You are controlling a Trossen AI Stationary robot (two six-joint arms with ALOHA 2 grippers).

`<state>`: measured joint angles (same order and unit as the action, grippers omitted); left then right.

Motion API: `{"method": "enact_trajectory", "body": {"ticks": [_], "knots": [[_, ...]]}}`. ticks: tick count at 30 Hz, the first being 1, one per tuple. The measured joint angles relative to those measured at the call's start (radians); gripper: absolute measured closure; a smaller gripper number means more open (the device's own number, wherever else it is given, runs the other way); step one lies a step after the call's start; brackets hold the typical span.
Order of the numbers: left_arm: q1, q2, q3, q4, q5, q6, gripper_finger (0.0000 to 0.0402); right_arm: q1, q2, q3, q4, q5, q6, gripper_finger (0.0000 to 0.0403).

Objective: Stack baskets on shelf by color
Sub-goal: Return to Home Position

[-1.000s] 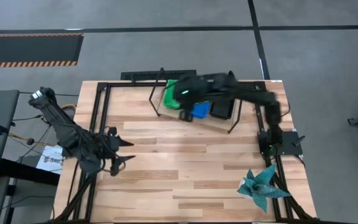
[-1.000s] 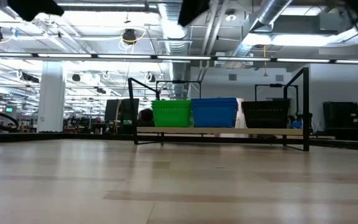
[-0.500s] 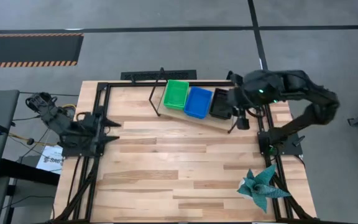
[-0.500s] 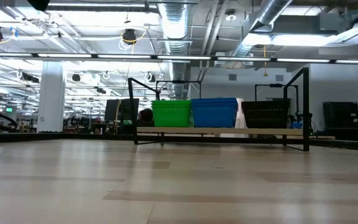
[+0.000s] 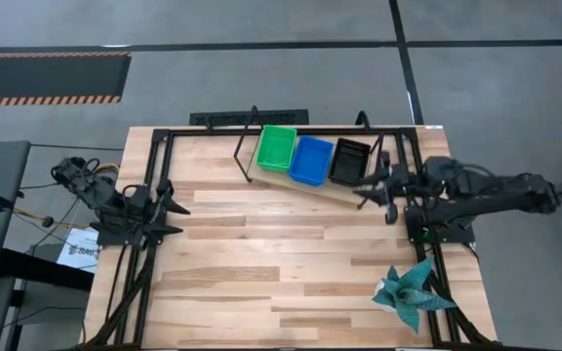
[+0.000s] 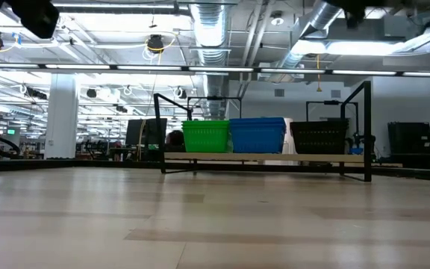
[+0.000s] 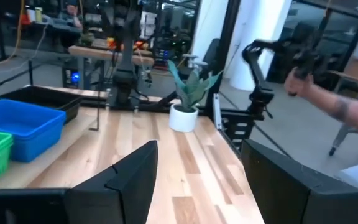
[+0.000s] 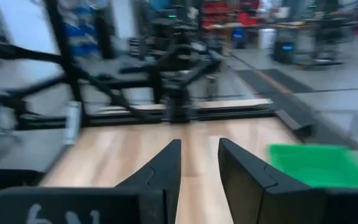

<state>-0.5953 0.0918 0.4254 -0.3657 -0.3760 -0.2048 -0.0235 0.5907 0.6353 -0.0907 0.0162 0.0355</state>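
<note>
My left tool [image 5: 171, 208] hangs released over the desk's [image 5: 261, 263] left edge. My right tool [image 5: 377, 195], also released, hangs beside the shelf [image 6: 263, 157], which carries green baskets [image 5: 278, 147], blue baskets [image 5: 311, 160] and black baskets [image 5: 348, 162] abreast.

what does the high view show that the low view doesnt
Only the high view: both arms whole, left hand at the table's left edge and right hand by the shelf's right end, both open, plus the teal potted plant. Only the low view: the baskets' mesh sides and the room behind. Both: green baskets, blue baskets and black baskets abreast on the shelf.
</note>
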Motion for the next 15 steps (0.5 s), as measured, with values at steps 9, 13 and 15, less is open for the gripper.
{"method": "enact_trajectory", "body": {"ticks": [9, 13, 15], "knots": [[0.004, -0.015, -0.043, 0.028, -0.003, 0.004, 0.0181, 0.088, -0.267, -0.398, 0.341, -0.056, 0.107, 0.0274], [0.004, -0.015, -0.082, 0.027, -0.003, -0.026, 0.0181, 0.134, -0.359, -0.508, 0.427, -0.055, 0.1, 0.0274], [0.004, -0.015, -0.103, 0.029, -0.005, -0.029, 0.0181, 0.157, -0.397, -0.551, 0.434, -0.055, 0.105, 0.0275]]}}
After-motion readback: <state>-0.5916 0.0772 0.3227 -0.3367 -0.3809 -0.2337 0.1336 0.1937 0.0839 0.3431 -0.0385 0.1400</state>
